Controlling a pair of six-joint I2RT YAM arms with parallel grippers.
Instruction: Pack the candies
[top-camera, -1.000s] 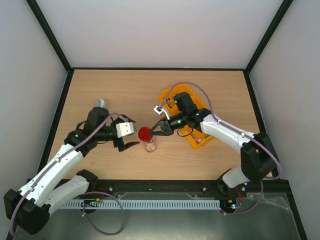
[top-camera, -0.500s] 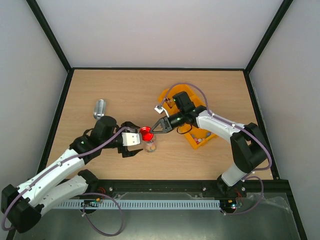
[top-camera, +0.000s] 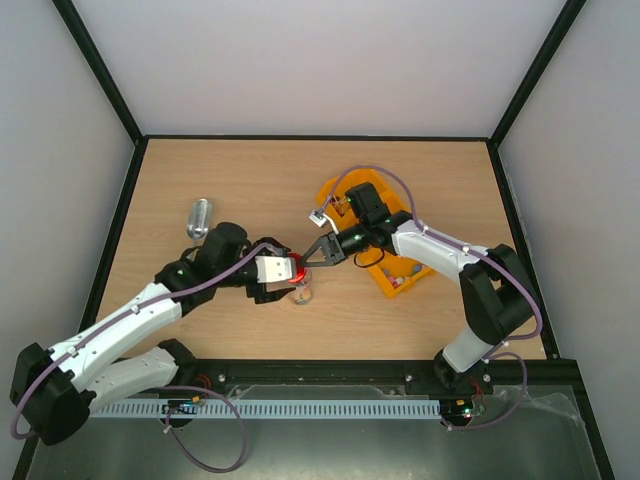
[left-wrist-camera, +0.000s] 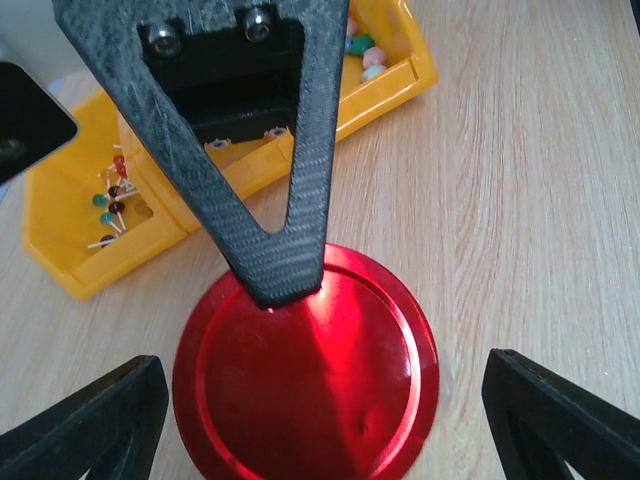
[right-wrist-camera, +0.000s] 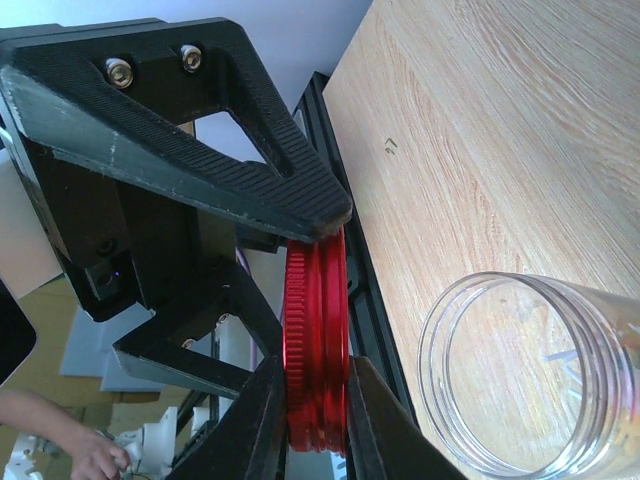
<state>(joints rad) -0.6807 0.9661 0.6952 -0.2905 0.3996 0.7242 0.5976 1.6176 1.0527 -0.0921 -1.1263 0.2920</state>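
Pale wood-grain bench (top-camera: 420, 170), matte, black frame round its edge; plain white walls (top-camera: 300, 60). Round red lid (left-wrist-camera: 310, 390), glossy metallic face w/ ribbed rim, was clamped edge-on in R jaws, just beside mouth of clear threaded jar (right-wrist-camera: 520, 370) standing upright. L jaws stood wide apart either side of lid, not touching. Candies (left-wrist-camera: 362, 48), tiny pastel beads, lay in yellow plastic bin (left-wrist-camera: 410, 85).
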